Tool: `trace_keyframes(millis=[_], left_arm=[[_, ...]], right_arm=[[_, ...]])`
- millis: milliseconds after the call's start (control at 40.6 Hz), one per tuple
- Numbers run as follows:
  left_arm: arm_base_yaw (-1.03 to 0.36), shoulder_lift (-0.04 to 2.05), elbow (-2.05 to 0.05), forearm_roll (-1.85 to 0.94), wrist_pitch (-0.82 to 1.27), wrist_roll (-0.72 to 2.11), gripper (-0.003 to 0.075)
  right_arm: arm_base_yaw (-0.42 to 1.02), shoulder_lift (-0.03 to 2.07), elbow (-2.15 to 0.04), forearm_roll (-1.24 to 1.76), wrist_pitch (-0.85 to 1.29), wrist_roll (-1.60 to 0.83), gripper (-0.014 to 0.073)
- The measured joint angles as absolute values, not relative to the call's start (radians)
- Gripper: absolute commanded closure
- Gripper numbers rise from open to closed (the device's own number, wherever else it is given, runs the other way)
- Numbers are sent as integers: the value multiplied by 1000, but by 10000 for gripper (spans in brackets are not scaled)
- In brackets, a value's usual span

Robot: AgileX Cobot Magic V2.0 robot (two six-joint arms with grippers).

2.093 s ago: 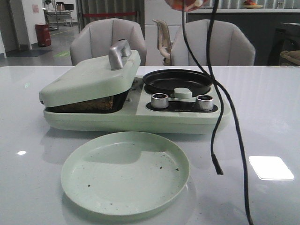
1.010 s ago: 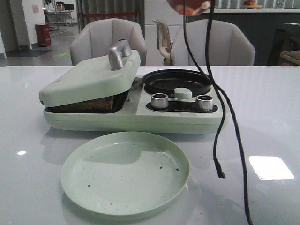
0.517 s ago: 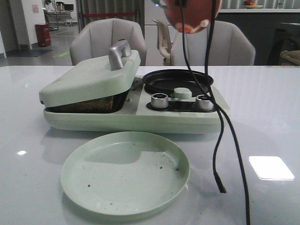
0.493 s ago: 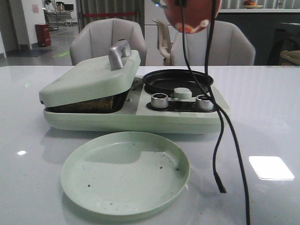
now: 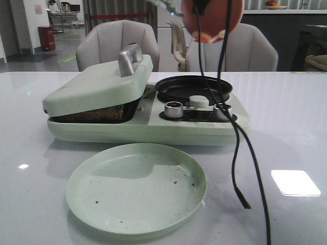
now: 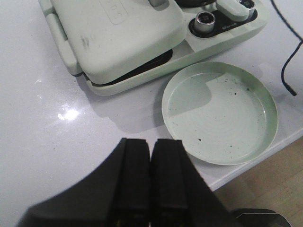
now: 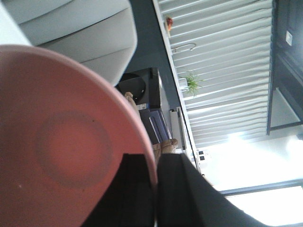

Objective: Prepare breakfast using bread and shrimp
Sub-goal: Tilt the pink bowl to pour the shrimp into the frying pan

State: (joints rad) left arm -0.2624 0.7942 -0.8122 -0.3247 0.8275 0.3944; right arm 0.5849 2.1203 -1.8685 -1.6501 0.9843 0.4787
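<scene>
My right gripper (image 7: pixel 156 158) is shut on the rim of a pink bowl (image 7: pixel 61 142). In the front view the bowl (image 5: pixel 212 15) hangs tilted high above the round black pan (image 5: pixel 193 88). Pale orange and white shrimp (image 5: pixel 207 37) sit at its lower rim. Brown bread (image 5: pixel 97 113) shows in the gap under the part-closed green lid (image 5: pixel 97 84) of the breakfast machine. My left gripper (image 6: pixel 150 142) is shut and empty, above the bare table near the green plate (image 6: pixel 220 118).
The empty green plate (image 5: pixel 137 188), flecked with crumbs, lies in front of the machine. Two knobs (image 5: pixel 173 108) sit on the machine's front. Black cables (image 5: pixel 236 148) hang from above down over the machine's right end. Grey chairs (image 5: pixel 117 43) stand behind the table.
The pink bowl has come down into the front view and tipped further over the black pan, showing the shrimp at its rim. The hanging cables have swung slightly.
</scene>
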Motion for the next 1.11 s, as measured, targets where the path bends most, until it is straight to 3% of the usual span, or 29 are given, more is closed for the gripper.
trace_keyframes(millis=[468, 739, 1108], left_arm=[[-262, 794, -812, -325, 821, 394, 619], [-262, 794, -812, -325, 821, 394, 619], [-262, 794, -802, -325, 817, 394, 619]], right_arm=[[589, 2097, -1860, -1679, 1031, 510, 550], [562, 1978, -1860, -1309, 1041, 513, 550], [535, 1770, -1790, -1094, 1117, 510, 550]])
